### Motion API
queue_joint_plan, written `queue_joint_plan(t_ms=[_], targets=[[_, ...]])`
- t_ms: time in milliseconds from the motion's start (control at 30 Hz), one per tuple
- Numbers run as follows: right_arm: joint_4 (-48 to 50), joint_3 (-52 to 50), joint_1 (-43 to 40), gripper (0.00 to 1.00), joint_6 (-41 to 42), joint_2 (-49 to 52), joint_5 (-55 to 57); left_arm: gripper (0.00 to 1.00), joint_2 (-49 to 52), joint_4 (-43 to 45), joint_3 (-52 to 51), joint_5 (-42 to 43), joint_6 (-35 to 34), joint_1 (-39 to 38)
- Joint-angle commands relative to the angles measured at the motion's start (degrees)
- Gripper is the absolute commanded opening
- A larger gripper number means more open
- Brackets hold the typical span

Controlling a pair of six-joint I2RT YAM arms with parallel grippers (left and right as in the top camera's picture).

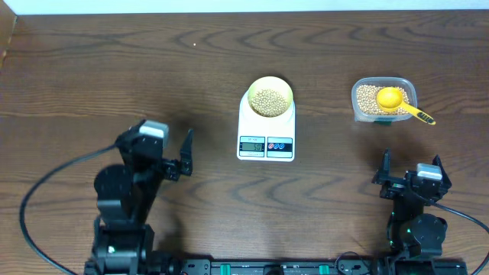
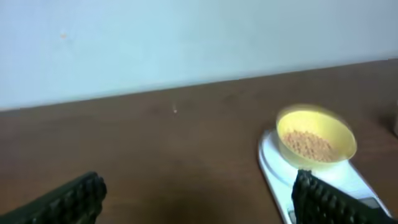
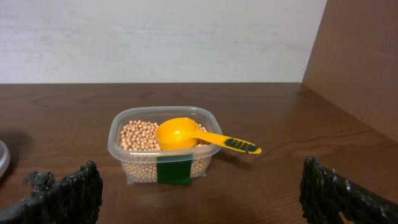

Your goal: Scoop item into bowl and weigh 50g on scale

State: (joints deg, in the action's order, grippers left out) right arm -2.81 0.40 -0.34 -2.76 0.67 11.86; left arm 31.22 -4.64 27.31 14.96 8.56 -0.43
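From where I stood, most of the work looked done. The pale yellow bowl [image 1: 270,97] sat on the far end of the white scale [image 1: 266,134], in the middle of the table [image 1: 92,69], and a shallow heap of tan beans [image 1: 268,101] covered its bottom. The scale's small display [image 1: 252,145] faced the near edge and showed digits, but they were too small for me to read, so I could not tell whether the weight had reached the target.

To the right, well apart from the scale, stood the clear plastic tub [image 3: 163,149], largely full of the same beans. The bright yellow scoop [image 3: 177,134] lay on top of them, its handle sticking out over the tub's right rim. Nothing held it.

Both arms sat at the near side of the table. The left gripper [image 2: 199,186] was near the scale's left side with its jaws spread wide and nothing between them. The right gripper [image 3: 200,168] faced the tub from the near side, jaws equally wide and empty.

I judged that the scooping was finished or paused, and that only a check of the reading, with perhaps a small top-up or removal, was left.
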Motion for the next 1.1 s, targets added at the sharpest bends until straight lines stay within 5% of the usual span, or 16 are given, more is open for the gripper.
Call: queue_joint_plan(t_ms=[0, 233, 500, 1067], targets=[[-0.2, -0.1, 0.4, 0.99, -0.7, -0.4, 0.7, 0.98, -5.7, 5.7, -7.5, -4.5, -3.8, 0.3], [-0.2, -0.1, 0.4, 0.99, -0.7, -0.4, 0.7, 0.98, -15.8, 14.3, -19.0, -5.6, -3.8, 0.3], [-0.2, -0.1, 0.4, 0.99, -0.7, -0.4, 0.7, 0.97, -23.3, 14.2, -23.9, -10.2, -10.2, 0.3], [-0.2, -0.1, 0.4, 0.99, -0.7, -0.4, 0.7, 0.98, -31.2, 9.4, -27.1, -11.6, -10.1, 0.9]])
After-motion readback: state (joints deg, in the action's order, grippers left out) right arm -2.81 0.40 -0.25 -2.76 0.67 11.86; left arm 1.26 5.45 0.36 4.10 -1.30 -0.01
